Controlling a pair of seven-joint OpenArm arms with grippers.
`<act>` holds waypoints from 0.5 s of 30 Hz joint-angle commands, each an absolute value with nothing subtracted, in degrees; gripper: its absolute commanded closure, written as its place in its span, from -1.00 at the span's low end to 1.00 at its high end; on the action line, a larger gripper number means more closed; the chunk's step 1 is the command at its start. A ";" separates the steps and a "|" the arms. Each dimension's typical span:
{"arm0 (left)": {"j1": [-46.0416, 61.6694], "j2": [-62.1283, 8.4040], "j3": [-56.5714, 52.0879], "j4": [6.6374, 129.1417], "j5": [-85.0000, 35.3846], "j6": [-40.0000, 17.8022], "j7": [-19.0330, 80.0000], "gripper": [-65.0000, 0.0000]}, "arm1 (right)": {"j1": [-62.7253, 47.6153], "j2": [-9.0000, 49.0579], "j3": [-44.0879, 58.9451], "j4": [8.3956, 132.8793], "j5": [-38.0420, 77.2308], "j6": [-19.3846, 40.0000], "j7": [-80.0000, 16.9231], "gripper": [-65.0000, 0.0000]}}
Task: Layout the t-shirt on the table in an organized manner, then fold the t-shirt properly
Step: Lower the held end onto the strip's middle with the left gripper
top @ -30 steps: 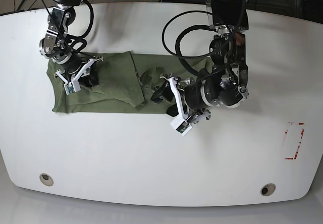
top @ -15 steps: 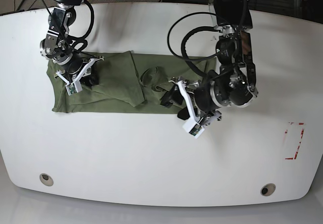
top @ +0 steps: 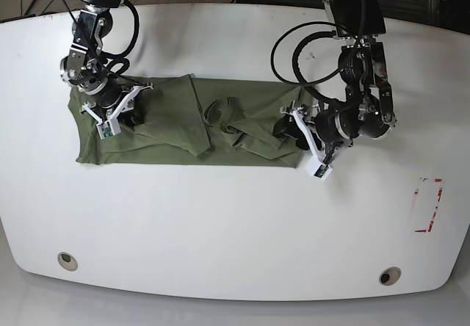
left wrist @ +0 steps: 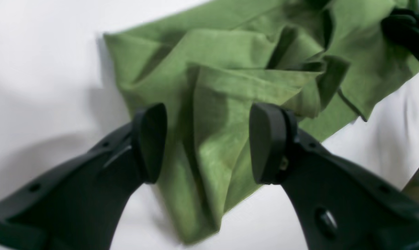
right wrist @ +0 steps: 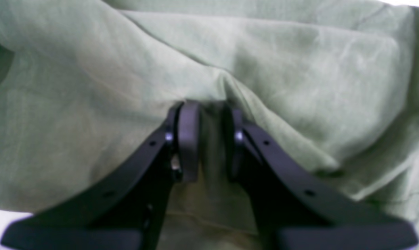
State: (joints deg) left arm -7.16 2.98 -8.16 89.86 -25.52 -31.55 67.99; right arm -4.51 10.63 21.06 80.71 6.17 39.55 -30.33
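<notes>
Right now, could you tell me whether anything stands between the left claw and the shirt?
Nothing visible does. The left claw is open at the shirt's bunched end, with only folds of cloth between its pads. The right claw is already shut on the shirt at the other end.

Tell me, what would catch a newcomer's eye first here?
A wrinkly olive-green cotton t-shirt lies folded into a long strip across the glossy white table. The right gripper is pinching the cloth at one end, while the left gripper stands open over the bunched other end.
</notes>
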 commanded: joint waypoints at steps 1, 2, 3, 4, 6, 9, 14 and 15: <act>-7.87 2.68 -7.96 89.36 -26.95 -31.78 65.89 -0.10 | -4.97 10.51 20.18 80.48 3.30 40.00 -34.77 0.62; -7.69 2.24 -7.78 88.75 -26.95 -31.78 65.27 -0.10 | -5.05 10.51 19.91 80.48 3.30 40.00 -34.77 0.62; -7.60 2.15 -7.60 88.48 -26.95 -31.78 65.01 -0.09 | -5.05 10.51 19.82 80.48 3.30 40.00 -34.77 0.62; -7.60 2.15 -6.99 88.04 -26.95 -31.78 64.66 -0.09 | -5.05 10.51 19.82 80.48 3.30 40.00 -34.77 0.62; -7.52 2.07 -5.58 87.69 -26.95 -31.87 64.22 -0.09 | -5.05 10.51 19.82 80.48 3.30 40.00 -34.77 0.62; -7.25 2.07 -4.09 87.78 -26.95 -31.87 63.96 -0.08 | -5.05 10.51 19.82 80.48 3.30 40.00 -34.77 0.62; -7.25 2.07 -2.86 87.78 -26.95 -33.01 63.96 0.21 | -4.97 10.51 19.91 80.48 3.30 40.00 -34.77 0.62; -7.25 2.07 -2.86 87.78 -26.95 -33.01 63.96 0.37 | -4.97 10.51 19.91 80.48 3.30 40.00 -34.77 0.62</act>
